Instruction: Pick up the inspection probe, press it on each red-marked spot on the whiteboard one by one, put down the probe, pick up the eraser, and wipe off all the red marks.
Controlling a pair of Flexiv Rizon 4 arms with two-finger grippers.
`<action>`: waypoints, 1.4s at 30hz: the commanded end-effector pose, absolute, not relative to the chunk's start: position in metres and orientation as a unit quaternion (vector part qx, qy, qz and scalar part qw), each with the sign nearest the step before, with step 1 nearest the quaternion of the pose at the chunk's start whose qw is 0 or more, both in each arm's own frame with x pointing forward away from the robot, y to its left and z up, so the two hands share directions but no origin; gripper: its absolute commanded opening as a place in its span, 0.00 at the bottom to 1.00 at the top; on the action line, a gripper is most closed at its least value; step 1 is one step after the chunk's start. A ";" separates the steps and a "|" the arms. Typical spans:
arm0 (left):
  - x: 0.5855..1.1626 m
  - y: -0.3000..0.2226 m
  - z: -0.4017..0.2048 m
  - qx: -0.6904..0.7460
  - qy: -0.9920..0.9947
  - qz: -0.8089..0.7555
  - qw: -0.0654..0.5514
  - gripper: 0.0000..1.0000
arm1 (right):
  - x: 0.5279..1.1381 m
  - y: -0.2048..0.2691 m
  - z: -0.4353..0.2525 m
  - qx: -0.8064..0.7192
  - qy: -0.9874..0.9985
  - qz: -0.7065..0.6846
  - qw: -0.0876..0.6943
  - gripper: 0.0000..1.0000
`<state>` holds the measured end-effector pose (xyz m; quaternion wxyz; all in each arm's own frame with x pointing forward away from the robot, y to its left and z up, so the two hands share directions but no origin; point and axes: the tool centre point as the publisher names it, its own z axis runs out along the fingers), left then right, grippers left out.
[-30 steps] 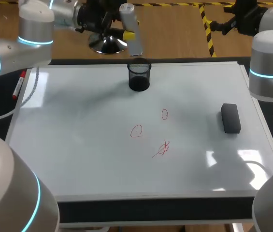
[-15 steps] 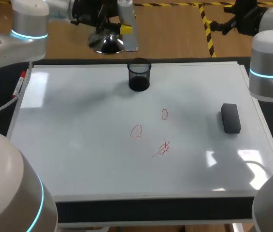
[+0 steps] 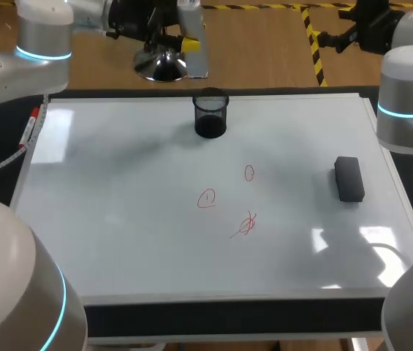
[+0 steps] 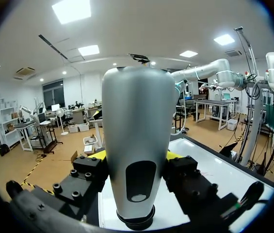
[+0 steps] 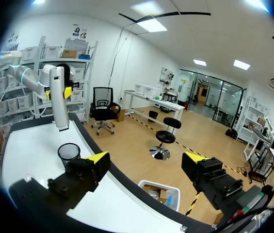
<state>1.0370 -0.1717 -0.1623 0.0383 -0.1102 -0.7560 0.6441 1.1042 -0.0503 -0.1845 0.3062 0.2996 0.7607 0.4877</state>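
A silver-grey inspection probe (image 3: 193, 40) hangs upright past the whiteboard's far edge, behind the black mesh cup (image 3: 210, 115). My left gripper (image 3: 184, 44) is shut on it. In the left wrist view the probe (image 4: 136, 145) fills the space between the left gripper's (image 4: 136, 162) fingers. The whiteboard (image 3: 118, 219) carries three red marks: a circle (image 3: 206, 198), a small loop (image 3: 249, 172) and a scribble (image 3: 246, 224). The dark eraser (image 3: 349, 178) lies at the board's right side. My right gripper (image 3: 323, 38) is high at the far right, open and empty (image 5: 146, 160).
A red marker (image 3: 28, 131) lies off the board's left edge. The mesh cup (image 5: 69, 153) stands near the middle of the far edge, just below the probe (image 5: 59, 99). My right arm's grey links stand along the board's right side.
My left arm drew the probe slightly back and to the left, then held still. The right arm, eraser and marks stayed as they were.
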 end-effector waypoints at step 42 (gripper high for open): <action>0.947 -0.067 -0.160 -0.122 -0.751 0.646 0.061 0.00 | 1.104 -0.050 -0.184 0.300 0.761 0.488 0.306 1.00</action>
